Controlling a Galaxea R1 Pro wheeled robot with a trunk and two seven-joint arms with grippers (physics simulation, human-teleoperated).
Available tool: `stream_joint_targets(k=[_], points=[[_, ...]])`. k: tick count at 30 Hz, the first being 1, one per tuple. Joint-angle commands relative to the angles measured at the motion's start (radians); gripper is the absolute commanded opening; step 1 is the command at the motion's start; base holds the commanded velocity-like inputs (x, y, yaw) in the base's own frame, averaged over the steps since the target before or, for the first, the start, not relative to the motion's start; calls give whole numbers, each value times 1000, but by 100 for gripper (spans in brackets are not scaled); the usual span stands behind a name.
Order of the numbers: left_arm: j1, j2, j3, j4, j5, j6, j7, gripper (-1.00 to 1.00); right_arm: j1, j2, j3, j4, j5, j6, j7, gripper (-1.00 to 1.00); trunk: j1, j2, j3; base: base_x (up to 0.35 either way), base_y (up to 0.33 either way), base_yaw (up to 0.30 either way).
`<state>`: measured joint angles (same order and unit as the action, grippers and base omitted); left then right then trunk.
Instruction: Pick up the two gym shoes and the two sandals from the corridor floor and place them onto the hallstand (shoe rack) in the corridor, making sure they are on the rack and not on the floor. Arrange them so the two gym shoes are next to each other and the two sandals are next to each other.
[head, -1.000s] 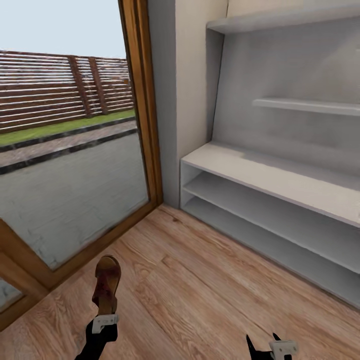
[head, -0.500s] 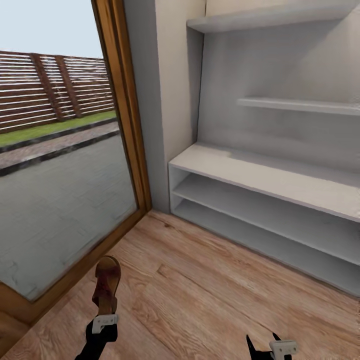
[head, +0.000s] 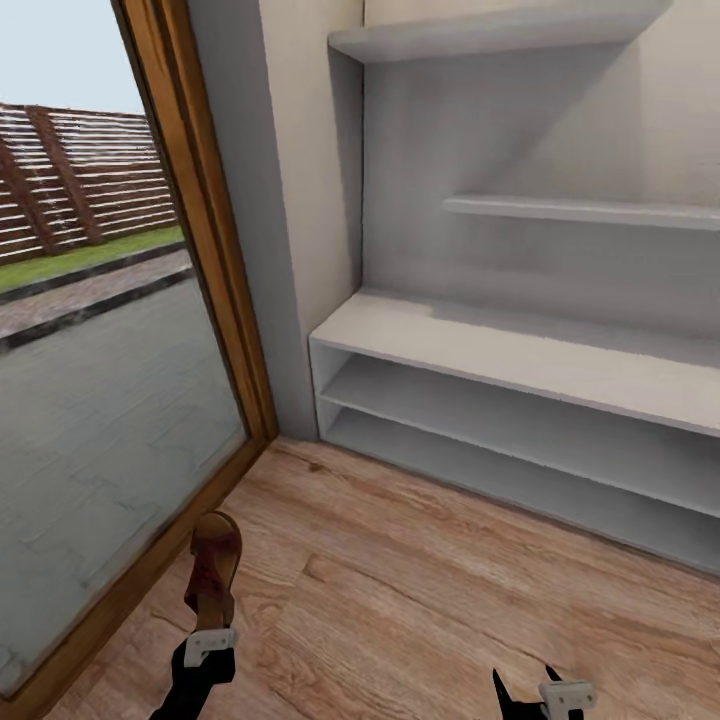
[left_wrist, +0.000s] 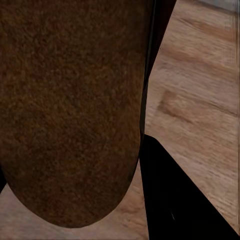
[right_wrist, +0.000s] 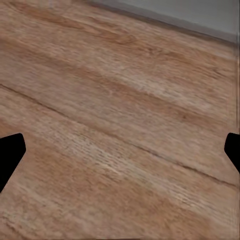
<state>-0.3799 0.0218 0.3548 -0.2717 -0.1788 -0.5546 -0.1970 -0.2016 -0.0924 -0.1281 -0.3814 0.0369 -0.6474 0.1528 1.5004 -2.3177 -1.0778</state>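
Low at head view's left: left gripper (head: 208, 640) clamped on sandal (head: 213, 568), heel end pinched, toe pointing ahead, off floor (head: 420, 600). Right gripper (right_wrist: 120, 150) spread apart, nothing between fingers, floor under it. Hallstand (head: 480, 345) ahead and right, near; bench top and both open shelves bare, upper wall shelves too. Best roll closer, lift sandal over bench edge, lay flat, leave room beside for its mate.

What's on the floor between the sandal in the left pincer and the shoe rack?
Nothing: in the head view, bare wood floor runs from the sandal, held by the left pincer, to the shoe rack.
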Motion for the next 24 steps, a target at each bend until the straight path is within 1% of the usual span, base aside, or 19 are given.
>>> stream_joint_targets(k=[1, 5, 8, 9, 11, 14, 16, 17, 19, 20, 24], points=[[-1, 0, 9, 0, -13, -4, -4, -100, -1, 1, -8, 1, 3, -3, 9, 100, 0, 0, -1, 31, 42, -268], [0, 0, 9, 0, -13, -4, -4, -100, -1, 1, -8, 1, 4, -3, 8, 100, 0, 0, -1, 10, 14, -268], [2, 0, 9, 0, -11, -18, -3, -100, -1, 1, -8, 1, 4, -3, 9, 100, 0, 0, -1, 2, 2, -268], [4, -1, 9, 1, -10, -33, -3, -100, -1, 1, -8, 0, 4, -3, 8, 100, 0, 0, -1, 1, 1, -268], [15, -1, 9, 4, -6, -103, -3, -100, -1, 1, -8, 1, 4, -3, 8, 100, 0, 0, -1, 0, 0, -268], [21, 1, 14, 23, -1, -144, 0, -100, -1, 1, -8, 1, 3, -3, 9, 100, 0, 0, -1, 0, 0, -268], [23, 2, 16, 34, 2, -151, 1, -100, -1, 1, -8, 0, 3, -3, 9, 100, 0, 0, -1, 0, 0, -268], [24, 4, 18, 47, 13, -158, 3, -100, -1, 0, -8, 0, 3, -3, 9, 100, 0, 0, -1, 0, 0, -268], [25, 4, 18, 55, 23, -160, 3, -100, -1, 1, -8, 0, 3, -3, 9, 100, 0, 0, -1, 0, 0, -268], [25, 5, 18, 67, 43, -163, 3, -100, -1, 1, -8, -1, 3, -3, 9, 100, 0, 0, -1, 0, 0, -268], [26, 6, 18, 75, 55, -164, 1, -100, -1, 0, -8, -1, 3, -3, 9, 100, 0, 0, -1, 0, 0, -268]])
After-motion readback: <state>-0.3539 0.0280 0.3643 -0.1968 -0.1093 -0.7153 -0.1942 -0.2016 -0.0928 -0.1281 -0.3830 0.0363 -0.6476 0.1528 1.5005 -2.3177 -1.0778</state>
